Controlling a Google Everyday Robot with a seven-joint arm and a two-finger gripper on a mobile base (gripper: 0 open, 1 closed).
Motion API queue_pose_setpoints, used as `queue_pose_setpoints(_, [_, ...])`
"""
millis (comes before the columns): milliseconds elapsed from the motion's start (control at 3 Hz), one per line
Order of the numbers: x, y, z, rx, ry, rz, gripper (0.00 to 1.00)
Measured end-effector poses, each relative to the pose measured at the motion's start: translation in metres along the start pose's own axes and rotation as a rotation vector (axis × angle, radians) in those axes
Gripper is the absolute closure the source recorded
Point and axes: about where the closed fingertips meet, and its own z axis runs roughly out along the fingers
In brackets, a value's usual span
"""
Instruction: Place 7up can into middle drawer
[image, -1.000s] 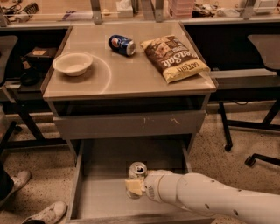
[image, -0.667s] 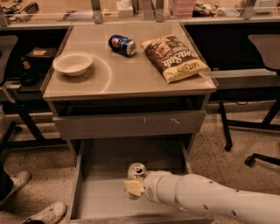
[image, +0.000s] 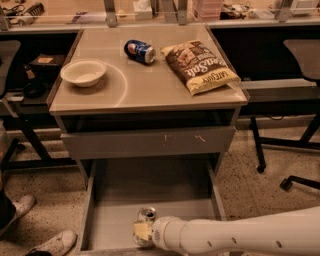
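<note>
1. The end effector (image: 142, 231), on a white arm (image: 240, 237) that comes in from the lower right, sits low at the front of the open middle drawer (image: 165, 190). It is clenched on the 7up can (image: 147, 215).
2. The 7up can stands upright inside the middle drawer, near its front edge and a little left of centre. Its shiny silver top shows above the end effector, and part of its lower body shows below.
3. The middle drawer is pulled fully out. Apart from the can and the end effector, its plain grey floor is bare.
4. Above it, a grey drawer front (image: 147, 142) is shut and bears a few pale scratches.
5. On the tabletop (image: 150, 90), a white bowl (image: 83, 73) sits at the left, and nothing can be seen in it.
6. A blue can (image: 139, 51) lies on its side near the back. It has a round pale emblem, and its name cannot be read.
7. Just right of it lies a brown chip bag (image: 201, 66). Its pale lettering cannot be read with certainty.
</note>
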Motion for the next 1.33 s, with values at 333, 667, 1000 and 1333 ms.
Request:
queue_pose_setpoints(333, [-0.017, -0.021, 0.025, 0.049, -0.073, 0.013, 1.0])
queue_pose_setpoints(667, [-0.054, -0.037, 0.03, 0.096, -0.151, -0.017, 1.0])
queue_pose_setpoints(1000, [-0.068, -0.049, 0.036, 0.136, -0.201, -0.011, 1.0])
queue_pose_setpoints(1333, [-0.07, -0.057, 0.045, 0.169, -0.243, -0.005, 1.0])
